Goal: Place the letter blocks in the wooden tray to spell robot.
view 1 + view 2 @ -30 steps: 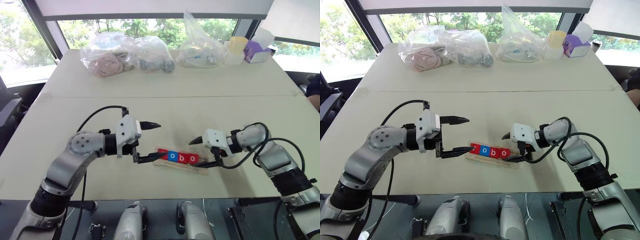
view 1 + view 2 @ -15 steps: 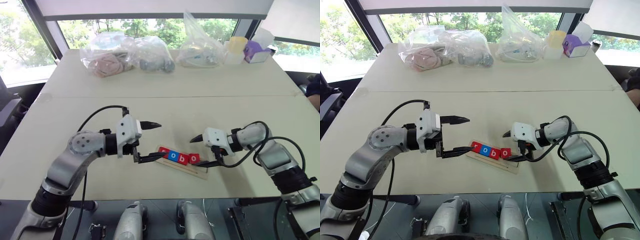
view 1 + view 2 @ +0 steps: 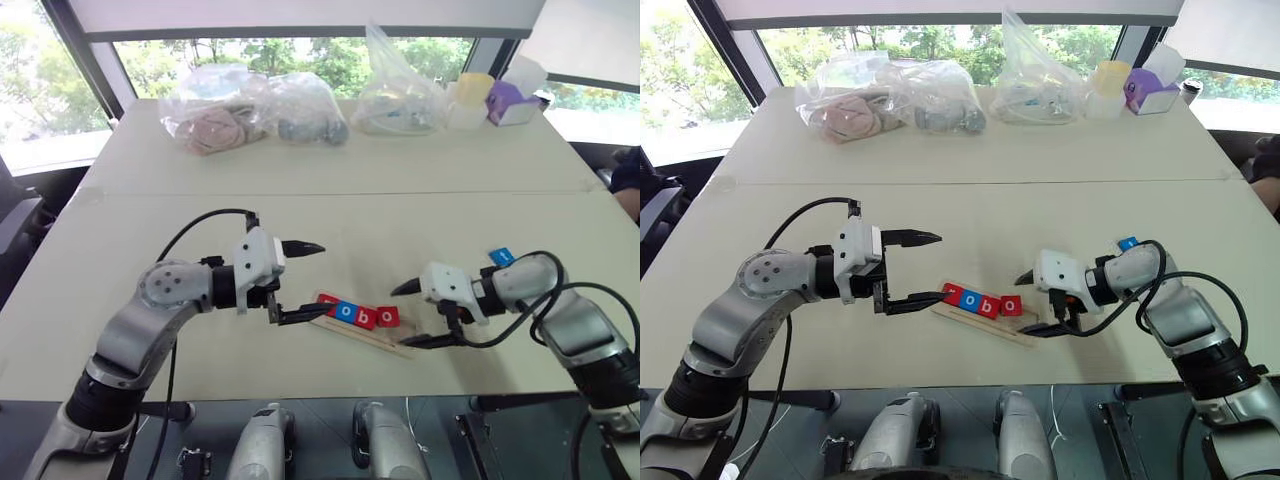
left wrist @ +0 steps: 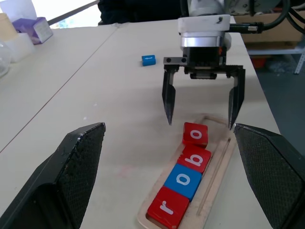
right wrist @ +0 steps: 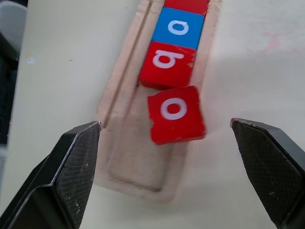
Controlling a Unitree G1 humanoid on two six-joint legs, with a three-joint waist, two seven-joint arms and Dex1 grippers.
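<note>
The wooden tray (image 3: 392, 342) lies near the table's front edge. In it stand a red "r" (image 4: 167, 209), a blue "o" (image 4: 185, 181) and a red "b" (image 4: 195, 158) in a row. A red "o" (image 5: 175, 114) follows them, skewed and overlapping the tray's rim. The tray's last slot (image 5: 138, 162) is bare. A blue block (image 3: 502, 257) lies apart on the table, behind my right forearm. My left gripper (image 3: 305, 282) stands open at the "r" end, lower finger (image 3: 300, 317) beside it. My right gripper (image 3: 400, 316) is open just off the bare end, holding nothing.
Several clear plastic bags (image 3: 250, 110) of items line the far side of the table, with a yellow-lidded container (image 3: 472, 95) and a purple box (image 3: 510, 103) at the far right. A seam (image 3: 330, 193) crosses the table between them and the tray.
My right gripper has drawn back from the tray toward the right and front, still open. That uncovered the blue block behind it. The left gripper has kept still.
</note>
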